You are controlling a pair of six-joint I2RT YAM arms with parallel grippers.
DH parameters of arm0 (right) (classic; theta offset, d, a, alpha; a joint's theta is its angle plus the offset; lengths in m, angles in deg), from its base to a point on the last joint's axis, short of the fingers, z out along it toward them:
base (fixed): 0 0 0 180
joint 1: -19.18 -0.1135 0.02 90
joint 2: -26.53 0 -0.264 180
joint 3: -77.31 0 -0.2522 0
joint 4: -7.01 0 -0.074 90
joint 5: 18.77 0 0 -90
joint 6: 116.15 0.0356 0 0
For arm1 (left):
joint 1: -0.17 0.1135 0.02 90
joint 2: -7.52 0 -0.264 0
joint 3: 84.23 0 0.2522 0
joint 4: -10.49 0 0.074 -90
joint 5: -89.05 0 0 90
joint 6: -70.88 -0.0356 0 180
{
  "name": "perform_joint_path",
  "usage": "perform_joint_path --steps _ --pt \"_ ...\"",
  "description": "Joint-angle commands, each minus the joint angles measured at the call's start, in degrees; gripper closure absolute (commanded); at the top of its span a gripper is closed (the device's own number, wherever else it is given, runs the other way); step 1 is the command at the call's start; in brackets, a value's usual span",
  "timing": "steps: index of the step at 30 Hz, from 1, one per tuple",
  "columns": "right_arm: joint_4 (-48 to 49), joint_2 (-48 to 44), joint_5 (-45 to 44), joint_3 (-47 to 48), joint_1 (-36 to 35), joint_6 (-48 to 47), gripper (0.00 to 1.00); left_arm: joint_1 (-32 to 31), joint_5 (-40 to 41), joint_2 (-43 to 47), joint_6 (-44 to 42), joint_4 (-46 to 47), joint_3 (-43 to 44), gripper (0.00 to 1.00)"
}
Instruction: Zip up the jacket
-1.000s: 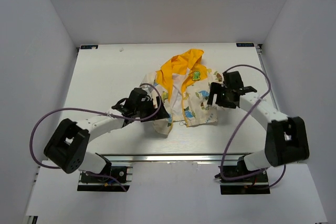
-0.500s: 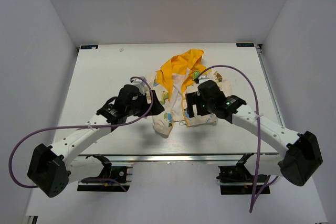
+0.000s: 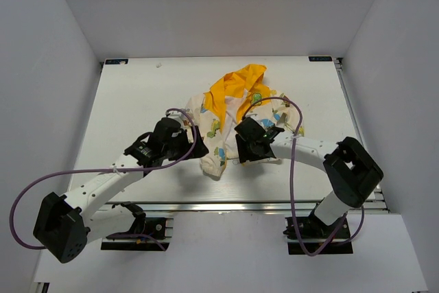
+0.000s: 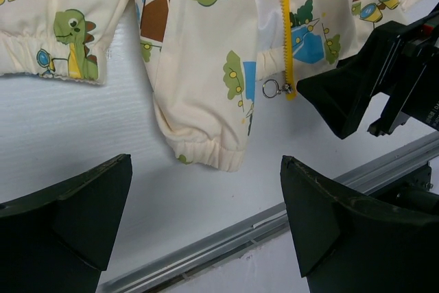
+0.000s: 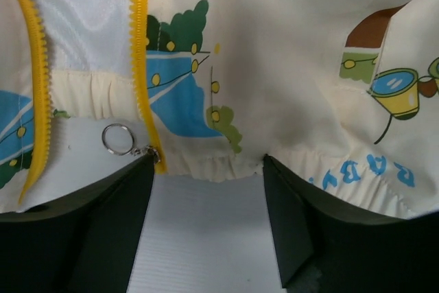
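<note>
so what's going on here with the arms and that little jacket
A robot is working on a jacket lying open on the table. Its yellow zipper is undone. The right gripper sits open at the bottom hem, next to the ring pull; the left gripper hovers open near a cuff. Nothing is gripped yet.

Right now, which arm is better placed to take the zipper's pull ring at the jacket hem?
Right. The right gripper sits open at the hem of the jacket, with the pull ring just beside one finger. The left gripper, also open, sits farther back; in its view the ring lies ahead and off to one side.
</note>
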Motion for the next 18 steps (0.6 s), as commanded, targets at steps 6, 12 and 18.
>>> perform_joint_path --steps 6,12,18 --pt "3.3 4.8 -7.3 -1.0 0.0 6.3 0.31 -0.4 1.0 1.3 0.2 -1.2 0.3 0.02" --pt "2.2 7.5 -7.6 -0.9 -0.1 8.0 0.29 -0.4 1.7 2.5 0.3 -1.8 0.1 0.02" --pt "-0.2 7.6 -9.1 -3.1 -0.1 10.2 0.51 -0.4 2.1 2.7 0.6 -2.6 0.6 0.02"
